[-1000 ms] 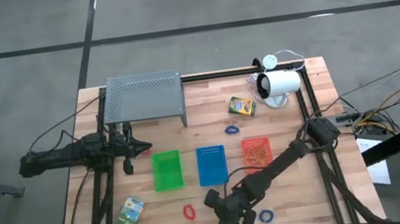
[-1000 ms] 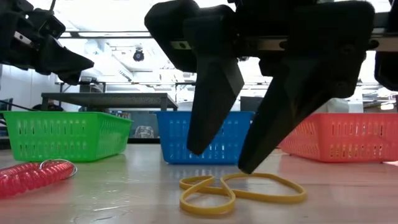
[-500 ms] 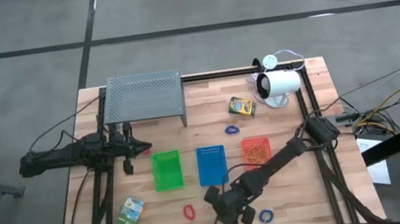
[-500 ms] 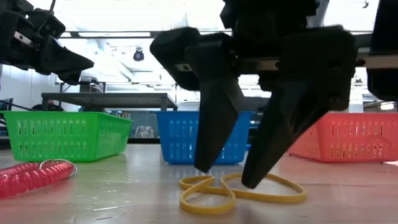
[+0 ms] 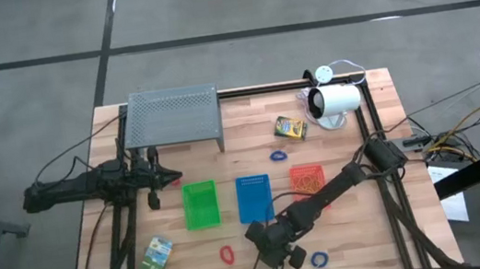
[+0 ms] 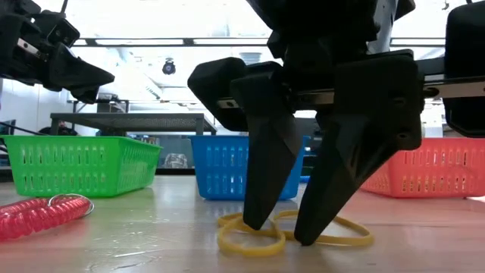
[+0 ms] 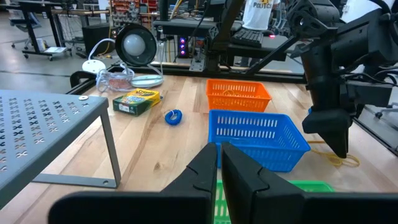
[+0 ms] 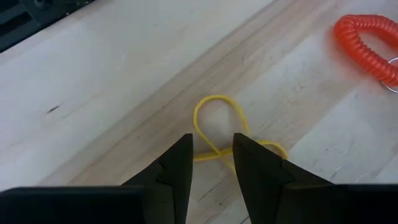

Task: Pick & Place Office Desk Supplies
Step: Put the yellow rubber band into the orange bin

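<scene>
The right gripper [image 6: 284, 231] has dropped and narrowed since a second ago, jaws parted, tips straddling the yellow rubber band [image 8: 217, 134] at the tabletop's [image 5: 364, 230] six o'clock edge. It's the grasp step; next, pinch and lift. The left gripper [image 7: 219, 163] waits at nine o'clock, jaws clenched, empty.

Trays: green [image 5: 200, 205], blue [image 5: 254, 198], orange-red [image 5: 307, 179]. Rubber band [image 8: 217, 134]: yellow. Coiled loop [image 8: 368, 38]: red. Rack [image 5: 173, 115]: grey, perforated. Crayon box [image 5: 289, 127]: yellow-green.
</scene>
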Available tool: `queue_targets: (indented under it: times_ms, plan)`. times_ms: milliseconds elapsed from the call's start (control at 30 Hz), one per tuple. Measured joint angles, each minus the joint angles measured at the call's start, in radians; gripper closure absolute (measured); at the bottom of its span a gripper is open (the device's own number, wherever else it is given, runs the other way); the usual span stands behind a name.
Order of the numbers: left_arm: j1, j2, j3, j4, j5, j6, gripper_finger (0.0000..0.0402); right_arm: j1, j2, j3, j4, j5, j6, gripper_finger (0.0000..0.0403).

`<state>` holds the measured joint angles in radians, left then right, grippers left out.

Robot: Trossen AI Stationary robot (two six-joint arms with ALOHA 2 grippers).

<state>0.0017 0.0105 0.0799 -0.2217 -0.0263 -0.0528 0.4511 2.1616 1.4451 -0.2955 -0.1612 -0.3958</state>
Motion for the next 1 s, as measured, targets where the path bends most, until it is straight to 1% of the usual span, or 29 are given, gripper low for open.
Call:
queue_targets:
  times_ms: [233, 633, 1000]
  plan:
    - [0.0, 0.0, 0.0, 0.0, 0.0, 0.0, 0.0374, 0.0, 0.0, 0.0, 0.0, 0.0, 0.002, 0.0319]
    - [0.0, 0.0, 0.0, 0.0, 0.0, 0.0, 0.0374, 0.001, 0.0, 0.0, 0.003, 0.004, 0.004, 0.0391]
    - [0.0, 0.0, 0.0, 0.0, 0.0, 0.0, 0.0374, 0.003, -0.001, 0.001, 0.004, 0.009, 0.048, 0.0394]
